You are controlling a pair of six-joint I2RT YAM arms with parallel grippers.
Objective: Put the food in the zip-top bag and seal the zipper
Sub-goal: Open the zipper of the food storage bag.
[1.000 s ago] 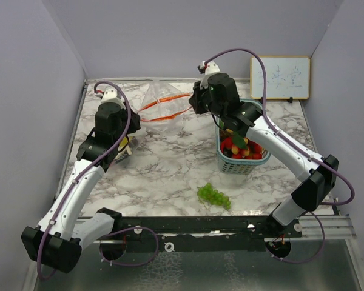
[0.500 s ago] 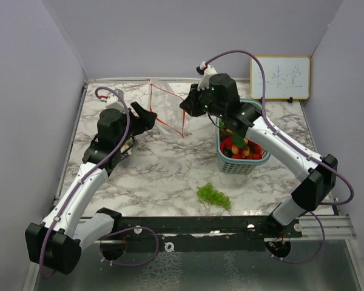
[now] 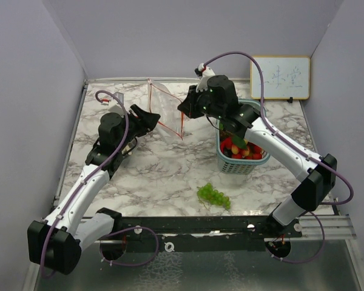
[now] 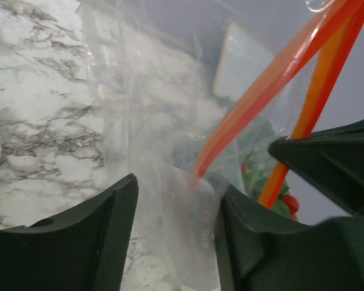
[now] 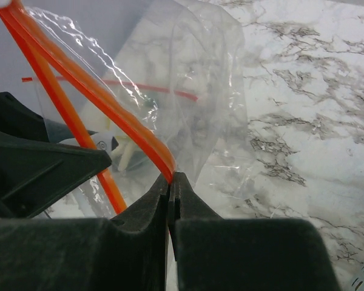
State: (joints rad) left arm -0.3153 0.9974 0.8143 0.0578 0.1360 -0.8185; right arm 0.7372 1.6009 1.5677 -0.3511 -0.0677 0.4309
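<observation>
Zip-top bag (image 3: 165,109) hung raised over the far, left-of-middle part of the marble table (image 3: 164,176), between the two arms, its mouth turned up on edge; whether its bottom touched the marble could not be told. The right gripper (image 5: 171,182) was clamped tight on the zipper (image 5: 97,97), pinching the orange-red strip near the middle of one lip, so the mouth was carried from there and the film draped below it. The left gripper (image 4: 173,224) had its jaws spread wide, with crinkled film lying in the gap and the strip's lower end just above it; neither of its fingers (image 4: 103,230) pressed on anything. That stance read as a reach for a second hold: one arm hanging the bag, the other set opposite to take the other lip, so the mouth could be held open for loading.

The food (image 3: 238,145) was not in the bag as far as could be seen. Most of it sat heaped in the teal basket (image 3: 262,159) beneath the right arm, just right of the bag, and one green grape bunch (image 3: 213,195) lay alone on the table nearer the arm bases, well apart from both. Red and green shapes showing through the film in the left wrist view looked like basket contents behind it, not cargo inside. Judged so, the task was early: mouth already spread, nothing loaded, sealing far off
</observation>
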